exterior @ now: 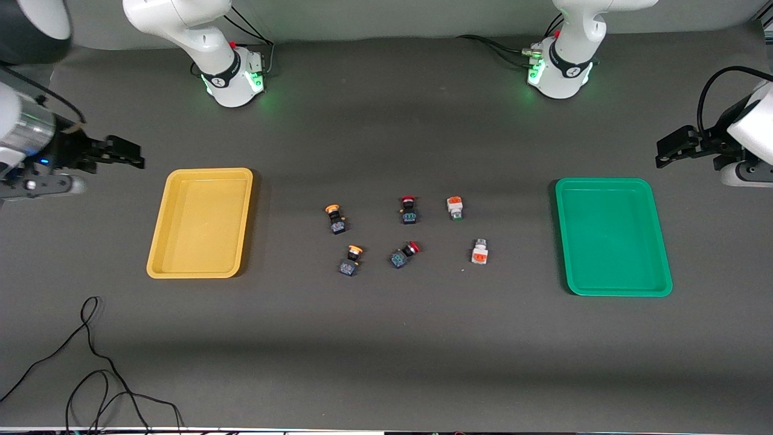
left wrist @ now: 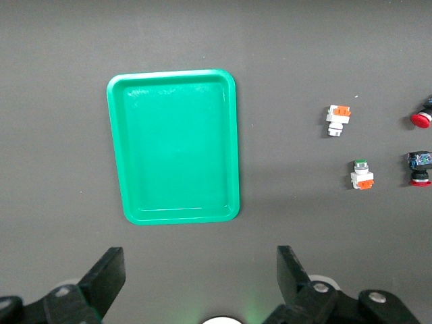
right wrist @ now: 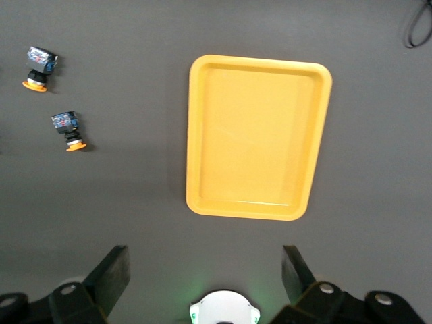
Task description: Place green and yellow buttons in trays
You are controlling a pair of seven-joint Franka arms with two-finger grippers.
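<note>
While the left arm waits and the right arm moves, left pincer (left wrist: 196,283) and right pincer (right wrist: 202,280) spread wide above bare worktop (exterior: 386,350), yellow tray (exterior: 158,266) and green tray (exterior: 664,284) lie long axis toward the bases; between them, yellow buttons (exterior: 336,218) and green buttons (exterior: 455,207) lie flat, apart.

Six buttons lie loosely clustered mid-table with bare table between every pair; closest are the two yellow buttons, and the two red buttons. Wide open table separates the cluster from the yellow tray (exterior: 160,266) and green tray (exterior: 664,284). A cable (exterior: 90,362) loops nearer the camera.
</note>
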